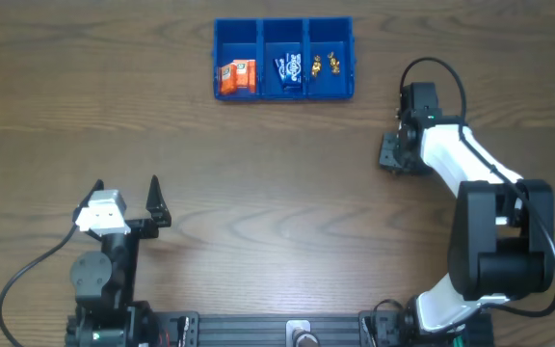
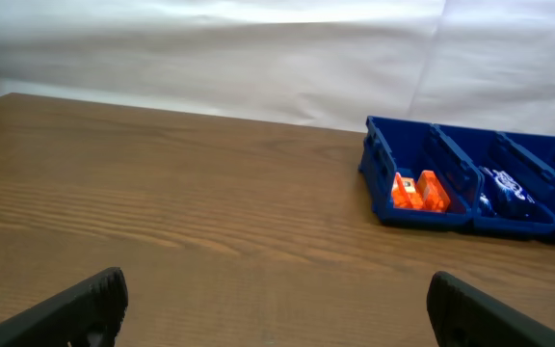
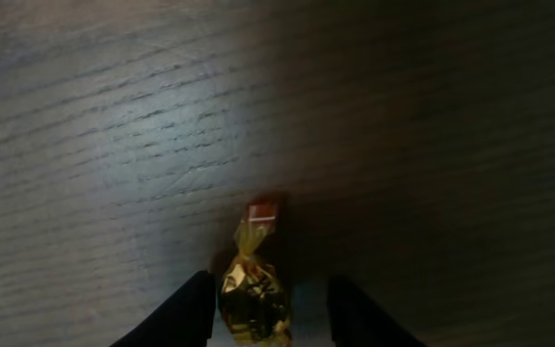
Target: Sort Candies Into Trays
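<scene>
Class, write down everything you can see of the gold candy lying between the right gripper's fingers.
The gold candy is wrapped in shiny, crinkled material that looks like foil. One end is twisted and flares into a reddish-orange tip pointing away from the right gripper. It lies flat on the wooden table. The open fingers stand on either side of it, with a clear gap on one side and a very narrow one on the other. Its near end is cut off at the picture's edge.

Lost the near end of the gold-wrapped candy (image 3: pixel 255 294) past the frame edge in the right wrist view, between the jaws. Found the blue tray (image 2: pixel 470 178) cut off at the left wrist view's side, its last compartment partly shown. Could make out the small gold pieces (image 1: pixel 324 65) from above.
</scene>
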Available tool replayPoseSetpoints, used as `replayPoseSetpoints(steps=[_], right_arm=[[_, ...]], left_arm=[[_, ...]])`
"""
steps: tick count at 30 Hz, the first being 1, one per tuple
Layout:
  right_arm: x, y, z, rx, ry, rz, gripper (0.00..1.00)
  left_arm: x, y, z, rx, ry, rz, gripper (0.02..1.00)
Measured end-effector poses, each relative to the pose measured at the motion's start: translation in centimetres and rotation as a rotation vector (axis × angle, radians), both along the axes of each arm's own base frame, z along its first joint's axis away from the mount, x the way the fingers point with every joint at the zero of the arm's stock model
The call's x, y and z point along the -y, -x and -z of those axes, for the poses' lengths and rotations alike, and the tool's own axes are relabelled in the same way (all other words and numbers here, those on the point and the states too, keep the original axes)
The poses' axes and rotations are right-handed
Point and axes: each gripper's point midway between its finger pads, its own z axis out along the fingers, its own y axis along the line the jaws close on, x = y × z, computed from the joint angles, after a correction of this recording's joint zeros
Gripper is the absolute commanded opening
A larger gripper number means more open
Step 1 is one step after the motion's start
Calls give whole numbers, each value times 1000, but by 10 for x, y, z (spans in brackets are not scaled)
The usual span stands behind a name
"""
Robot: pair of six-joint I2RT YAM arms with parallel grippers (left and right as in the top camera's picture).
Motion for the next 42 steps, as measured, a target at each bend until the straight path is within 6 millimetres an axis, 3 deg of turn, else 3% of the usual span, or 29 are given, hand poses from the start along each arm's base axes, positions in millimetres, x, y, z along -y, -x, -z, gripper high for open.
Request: replayPoseSetpoints(steps=[11, 23, 27, 31, 34, 38, 40, 41, 42], right_arm=[[0, -1, 1, 2, 0, 0, 329], [-3, -1, 4, -4, -13, 7, 194], [-12, -1, -5, 14, -22, -13, 189], [-40, -10, -69, 195, -47, -90, 172], [-76, -24, -147, 413, -75, -181, 152], [-118, -68, -256, 674, -95, -258, 150], [-126, -96, -274, 693, -71, -275, 148], [-132, -119, -267, 672, -60, -279, 161], [-134, -128, -256, 624, -44, -284, 189]], left_arm=[[0, 0, 0, 0, 0, 0, 998], [0, 0, 0, 0, 0, 0, 998], [0, 0, 0, 0, 0, 0, 998], [0, 0, 0, 0, 0, 0, 998], [0, 0, 0, 0, 0, 0, 998], [0, 0, 0, 0, 0, 0, 998], [0, 0, 0, 0, 0, 0, 996], [0, 0, 0, 0, 0, 0, 998], [0, 0, 0, 1, 0, 0, 998]])
